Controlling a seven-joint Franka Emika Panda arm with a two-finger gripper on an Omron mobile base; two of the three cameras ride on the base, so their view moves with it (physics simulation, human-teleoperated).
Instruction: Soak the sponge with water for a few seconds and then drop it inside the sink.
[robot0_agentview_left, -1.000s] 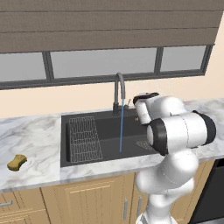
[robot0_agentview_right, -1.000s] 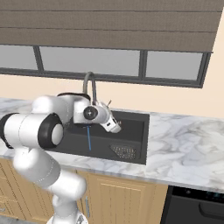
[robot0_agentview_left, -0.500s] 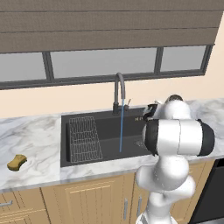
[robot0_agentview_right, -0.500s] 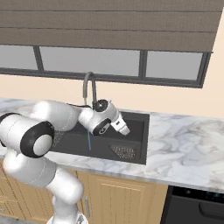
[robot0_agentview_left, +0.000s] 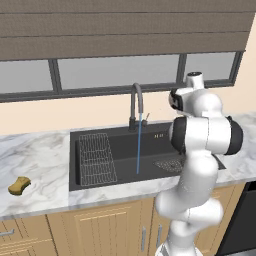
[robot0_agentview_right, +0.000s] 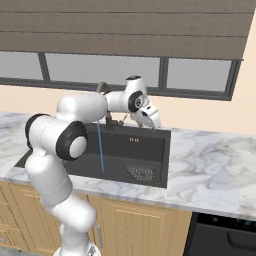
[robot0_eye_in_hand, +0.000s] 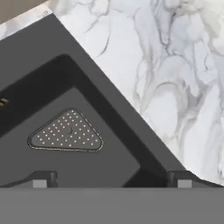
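Marble desk (robot0_agentview_left: 40, 155): white with grey veins, running left and right of the sink, with wooden cabinet fronts below.
Sink (robot0_agentview_left: 160, 142): black, rectangular, set into the desk; a wire rack (robot0_agentview_left: 97, 160) lies in its left part and a triangular mesh strainer (robot0_eye_in_hand: 65, 131) in its right part.
Faucet (robot0_agentview_left: 136, 105): dark, curved, at the far edge of the sink, below the window.
Water (robot0_agentview_left: 138, 145): thin blue stream, straight down from the faucet spout to the sink floor.
Left base view: takes in the sponge, the rack and the whole left stretch of desk.
Right base view: takes in the claw (robot0_agentview_right: 150, 119), raised over the far right part of the sink near the faucet base, plus the long right stretch of desk.
Hand view: looks down on the sink's right corner, the strainer and the marble just beyond the rim; both dark fingertips (robot0_eye_in_hand: 43, 179) stand far apart at the bottom.
Claw state: spread wide, nothing between the tips.
Sponge (robot0_agentview_left: 19, 185): mustard yellow, bean-shaped, lying flat on the desk to the left of the sink, near the front edge.
Sponge against claw: well apart; the sponge lies left of the sink on the near side, the claw hangs over the sink's far right side.
Sponge against water: apart, with the rack and the sink's left rim between them.
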